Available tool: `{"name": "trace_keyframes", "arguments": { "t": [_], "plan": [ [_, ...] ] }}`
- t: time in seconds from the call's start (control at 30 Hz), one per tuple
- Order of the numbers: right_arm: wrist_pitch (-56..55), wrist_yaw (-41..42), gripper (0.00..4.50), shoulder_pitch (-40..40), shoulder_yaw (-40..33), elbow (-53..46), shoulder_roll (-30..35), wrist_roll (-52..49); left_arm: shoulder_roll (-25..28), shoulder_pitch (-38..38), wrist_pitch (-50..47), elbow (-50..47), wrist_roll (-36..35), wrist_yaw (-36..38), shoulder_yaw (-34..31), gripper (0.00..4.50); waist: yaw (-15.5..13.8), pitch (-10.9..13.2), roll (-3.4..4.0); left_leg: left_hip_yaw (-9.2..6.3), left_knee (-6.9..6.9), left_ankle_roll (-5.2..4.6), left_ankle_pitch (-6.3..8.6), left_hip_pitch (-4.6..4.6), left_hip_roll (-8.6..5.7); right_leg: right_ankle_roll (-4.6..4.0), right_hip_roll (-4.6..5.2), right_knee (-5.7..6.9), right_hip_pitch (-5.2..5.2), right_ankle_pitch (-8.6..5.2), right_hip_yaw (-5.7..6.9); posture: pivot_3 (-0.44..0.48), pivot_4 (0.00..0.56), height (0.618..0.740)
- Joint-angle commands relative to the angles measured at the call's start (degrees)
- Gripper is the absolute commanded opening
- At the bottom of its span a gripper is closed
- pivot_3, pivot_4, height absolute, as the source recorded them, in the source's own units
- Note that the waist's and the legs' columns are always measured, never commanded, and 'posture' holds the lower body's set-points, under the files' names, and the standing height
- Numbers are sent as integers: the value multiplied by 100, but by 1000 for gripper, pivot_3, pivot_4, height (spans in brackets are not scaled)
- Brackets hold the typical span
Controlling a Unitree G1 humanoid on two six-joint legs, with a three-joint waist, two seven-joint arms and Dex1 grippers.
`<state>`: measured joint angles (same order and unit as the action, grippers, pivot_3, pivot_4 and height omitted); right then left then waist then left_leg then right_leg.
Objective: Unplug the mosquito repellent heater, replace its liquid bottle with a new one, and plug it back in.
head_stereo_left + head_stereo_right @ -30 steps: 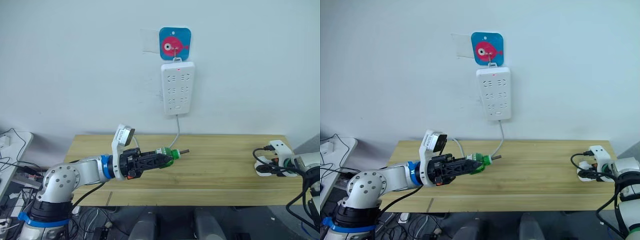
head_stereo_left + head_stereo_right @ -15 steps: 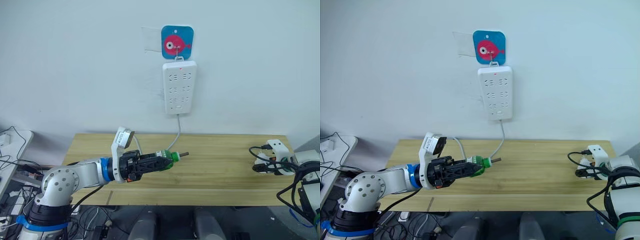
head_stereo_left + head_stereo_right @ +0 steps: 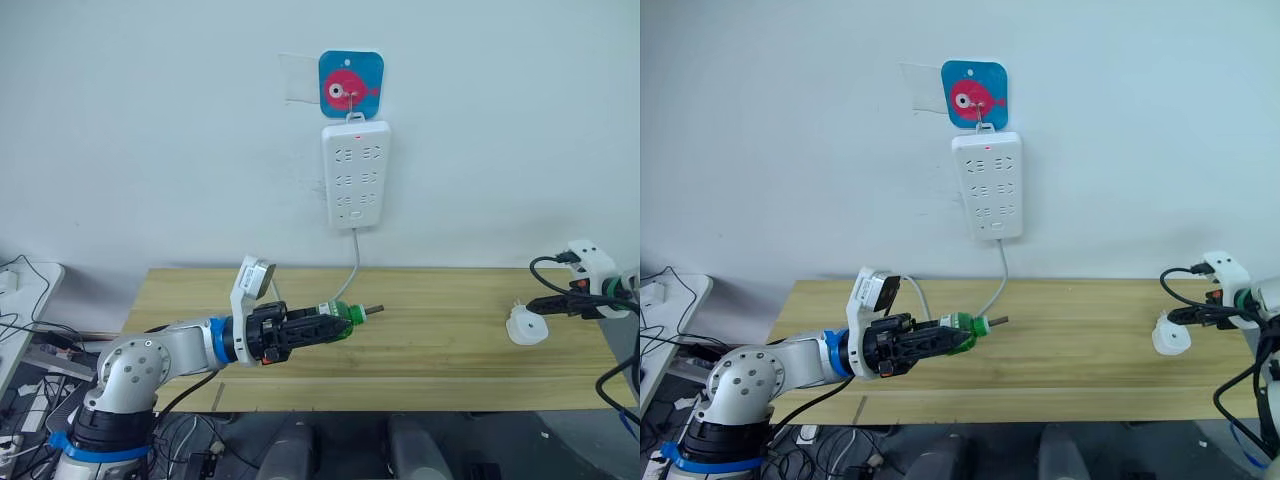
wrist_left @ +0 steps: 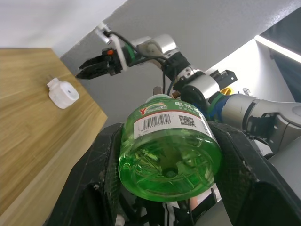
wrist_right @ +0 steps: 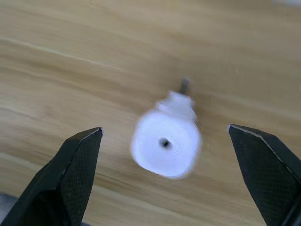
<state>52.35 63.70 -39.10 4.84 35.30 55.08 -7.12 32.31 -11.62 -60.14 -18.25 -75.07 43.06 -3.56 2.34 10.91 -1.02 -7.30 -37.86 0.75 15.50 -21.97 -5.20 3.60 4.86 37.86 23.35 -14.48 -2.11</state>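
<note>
- The heater lies on the table near its right edge, unplugged, away from the power strip on the wall. Its face hole points up and no bottle shows in it.
- So unplugging looks done. Fitting the new bottle and plugging back in are left.
- The left pincer is clamped on a green bottle, held above the table's middle with its wick pointing toward the right edge.
- The right pincer hangs above the heater with its fingers spread wide and empty. The heater sits between them but below, not touched.
- Bottle and heater are well apart.
</note>
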Motion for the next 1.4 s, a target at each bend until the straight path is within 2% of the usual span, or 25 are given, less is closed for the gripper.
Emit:
{"name": "trace_keyframes", "arguments": {
  "t": [0.03,0.17,0.27,0.4,0.53,0.83,1.07,1.17,1.33,1.4],
  "plan": [
    [1380,-351,4449,130,-1333,-1584,-613,-1163,-345,-109,882,-94,882,82,133,2332,26,0,0,5,0,0,0,1,1,1,-1,-1,0,0,-1,-95,183,740],
    [3557,-997,4449,765,-3266,-3702,-2229,-2325,-918,-154,2024,9,2110,-137,343,2332,-48,-1,-1,-17,-1,4,-1,-6,8,3,-5,-12,-5,6,0,-109,181,740],
    [4009,-2114,4449,921,-4397,-4477,-3764,-3345,-1190,-169,2819,106,3049,-214,639,2332,-81,-2,2,-28,1,8,-2,-25,2,2,-2,-13,11,7,3,-112,178,740],
    [4015,-3625,4449,903,-5057,-5079,-5175,-4287,-1395,-230,3482,311,3808,-184,929,2332,-66,-3,4,-20,-4,11,-4,-54,-15,11,8,-11,42,15,-6,-112,177,740],
    [4015,-4691,4449,1009,-5126,-5379,-5975,-5106,-1650,-460,3874,575,4260,-271,1069,2332,-47,-5,7,-11,-3,4,-1,-62,-16,12,7,8,67,20,-5,-105,170,740],
    [3908,-6288,4449,1093,-4932,-5370,-6572,-6339,-2021,-677,4325,792,4817,-257,1306,2332,85,-12,18,-5,-4,-1,-1,-61,-11,12,-3,24,73,21,-6,-96,163,740],
    [3215,-7246,4449,1330,-4248,-5182,-6453,-7379,-2187,-584,4415,750,4995,-204,1454,2332,112,-13,20,-5,-4,-2,-1,-60,-5,12,-27,24,73,21,-7,-89,160,740],
    [2823,-7603,3839,1507,-3868,-5083,-6230,-7942,-2159,-533,4447,716,5023,-153,1511,2332,114,-13,20,-5,-4,-2,-2,-60,-3,12,-34,24,73,21,-9,-89,158,740],
    [2111,-8054,2089,1785,-3259,-5014,-5788,-8710,-2165,-529,4483,733,5036,-134,1492,2332,116,-14,21,-5,-7,-4,-2,-61,-2,15,-39,24,72,23,-13,-85,156,740],
    [1799,-8192,2001,1893,-3011,-5004,-5587,-8985,-2171,-532,4498,740,5041,-125,1488,2332,116,-14,21,-4,-7,-4,-2,-60,0,16,-43,24,71,23,-15,-85,156,740]
  ]
}}
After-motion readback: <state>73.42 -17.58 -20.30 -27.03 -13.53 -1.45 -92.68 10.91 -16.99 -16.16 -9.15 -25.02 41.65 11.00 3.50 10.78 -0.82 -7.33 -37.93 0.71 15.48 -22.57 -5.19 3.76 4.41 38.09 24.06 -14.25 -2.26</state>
